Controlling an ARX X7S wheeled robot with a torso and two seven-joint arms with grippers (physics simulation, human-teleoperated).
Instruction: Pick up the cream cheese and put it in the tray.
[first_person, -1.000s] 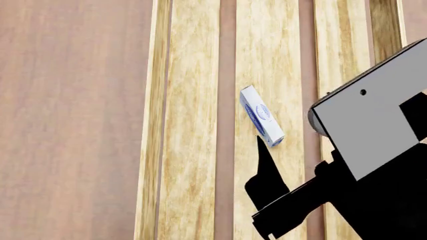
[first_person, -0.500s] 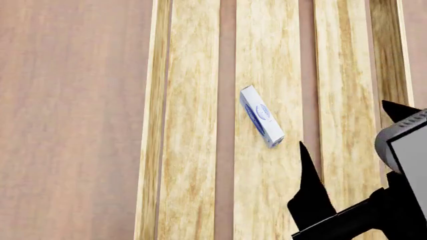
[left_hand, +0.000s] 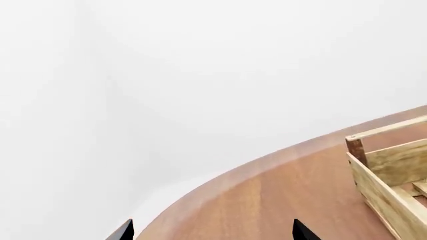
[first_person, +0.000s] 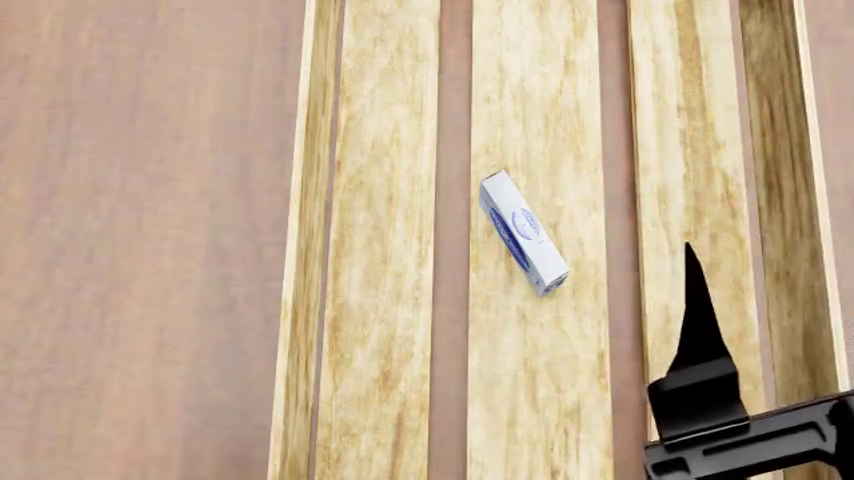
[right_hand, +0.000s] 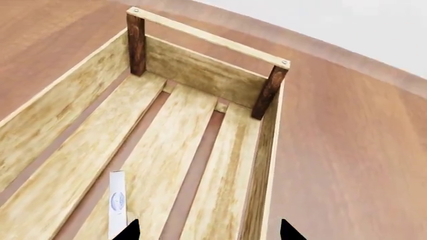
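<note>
Brown tabletop (first_person: 147, 240) fills the left side; next comes the tray (first_person: 314, 300), with the cream cheese (first_person: 522, 244) lying on its middle slat; right fingers (first_person: 694, 330) hang spread open and empty over the tray; left fingers (left_hand: 127, 231) also open.

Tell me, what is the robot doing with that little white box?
The cream cheese already lies on the middle slat inside the tray, and nothing is holding it. The right gripper hangs open beside it, over the tray. The left gripper is open too, off to the side above the table.
</note>
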